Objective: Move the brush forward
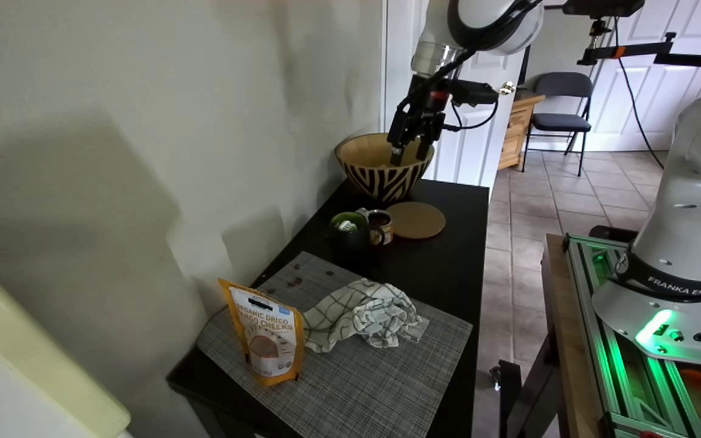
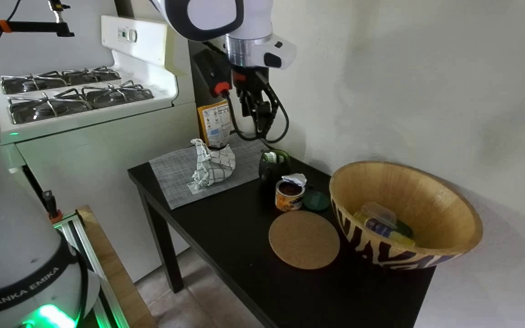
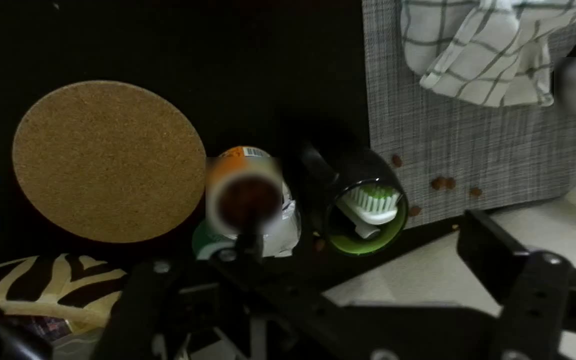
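The end effector (image 1: pixel 410 152) hangs over the counter (image 2: pixel 226 241), its fingers (image 3: pixel 488 250) wide apart with nothing between them; its black parts run together, so the outline is hard to read. The arm (image 2: pixel 262 23) is held high and bent down at the wrist, tips toward the counter, and its upper links are cut off at the top in both exterior views.

The brush (image 3: pixel 375 205) sits in the dark mug (image 1: pixel 350 240), bristled head at the mouth; I can't make out its lower end inside. The mug stands near the counter's edge along the wall (image 1: pixel 204 91), about midway, just beside the gray mat (image 1: pixel 350 389). Next to it is a tin (image 2: pixel 289 202), blurred in the wrist view, where a small green disc (image 2: pixel 316 200) is mostly covered.

A tan disc (image 2: pixel 304 239) lies farther along toward the bowl (image 2: pixel 426 191), which fills the wall corner; its jumbled contents (image 2: pixel 381 225) are hard to tell apart. At the opposite end, on the mat, there's a crumpled cloth (image 1: pixel 366 313) and, nearer the wall edge, a standing snack bag (image 1: pixel 267 340), only a sliver showing in the wrist view.
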